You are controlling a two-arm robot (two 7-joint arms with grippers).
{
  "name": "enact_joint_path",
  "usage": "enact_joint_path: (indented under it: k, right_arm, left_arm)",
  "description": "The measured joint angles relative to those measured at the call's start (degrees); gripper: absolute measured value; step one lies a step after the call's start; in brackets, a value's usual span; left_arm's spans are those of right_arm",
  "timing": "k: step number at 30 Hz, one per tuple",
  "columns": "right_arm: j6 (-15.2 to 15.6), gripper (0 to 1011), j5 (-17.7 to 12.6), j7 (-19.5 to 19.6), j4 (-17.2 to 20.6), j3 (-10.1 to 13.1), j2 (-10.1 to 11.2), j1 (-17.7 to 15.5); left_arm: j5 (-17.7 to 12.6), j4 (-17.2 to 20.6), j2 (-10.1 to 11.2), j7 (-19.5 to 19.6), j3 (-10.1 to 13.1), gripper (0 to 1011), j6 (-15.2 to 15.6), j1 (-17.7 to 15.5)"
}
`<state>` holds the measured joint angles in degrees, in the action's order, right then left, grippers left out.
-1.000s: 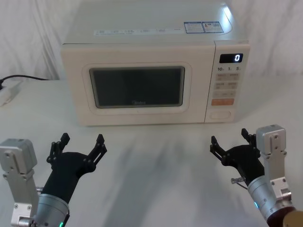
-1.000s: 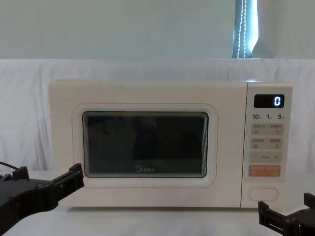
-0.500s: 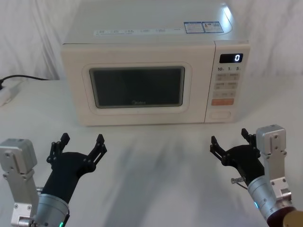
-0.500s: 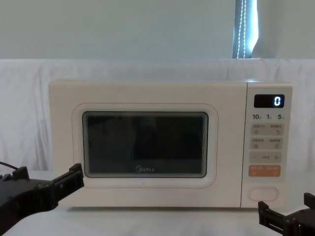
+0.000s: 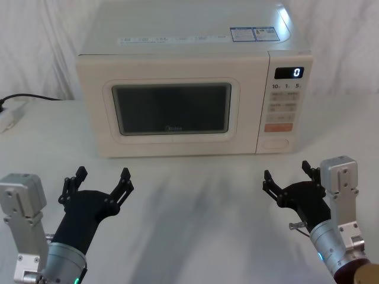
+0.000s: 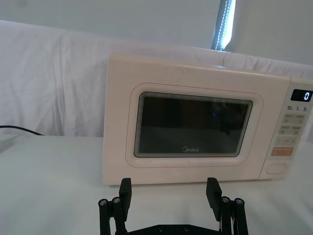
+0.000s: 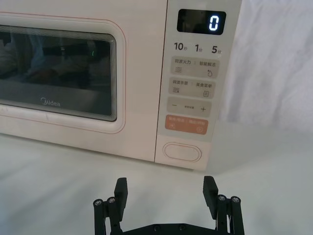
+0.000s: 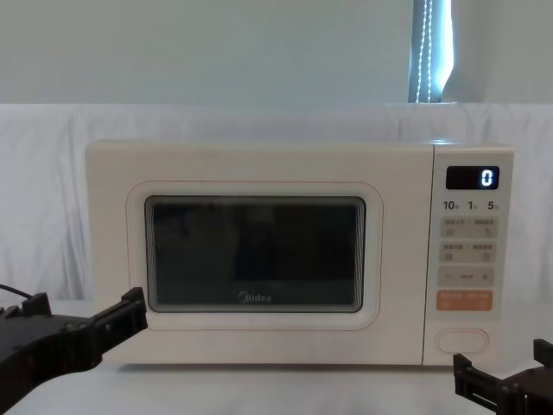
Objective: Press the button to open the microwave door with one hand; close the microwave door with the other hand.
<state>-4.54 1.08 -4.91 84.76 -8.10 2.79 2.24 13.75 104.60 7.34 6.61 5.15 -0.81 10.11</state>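
The cream microwave (image 5: 177, 41) stands at the back of the white table, its door (image 5: 172, 109) shut flat against the front. The oval cream button (image 5: 275, 143) sits lowest on the control panel, also in the right wrist view as the button (image 7: 182, 151) and in the chest view as the button (image 8: 461, 341). My left gripper (image 5: 99, 177) hovers open over the table, in front of the door's left part. My right gripper (image 5: 286, 171) is open too, a short way in front of the button and apart from it. Each wrist view shows its own gripper (image 6: 168, 192) (image 7: 165, 188) spread wide and empty.
A black cable (image 5: 29, 97) and a white power strip (image 5: 12, 116) lie at the table's left edge. White cloth (image 5: 35, 35) hangs behind the microwave. Bare tabletop (image 5: 195, 195) stretches between the two grippers and the microwave front.
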Motion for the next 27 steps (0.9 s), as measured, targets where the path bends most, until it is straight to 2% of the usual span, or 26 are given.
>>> enact_joint_path:
  k: [27]
  right_arm:
    - [0.0,1002,0.0,0.0,0.0,0.0,0.0,0.0]
  left_arm:
    - [0.0,0.0,0.0,0.0,0.0,1001,0.0,0.0]
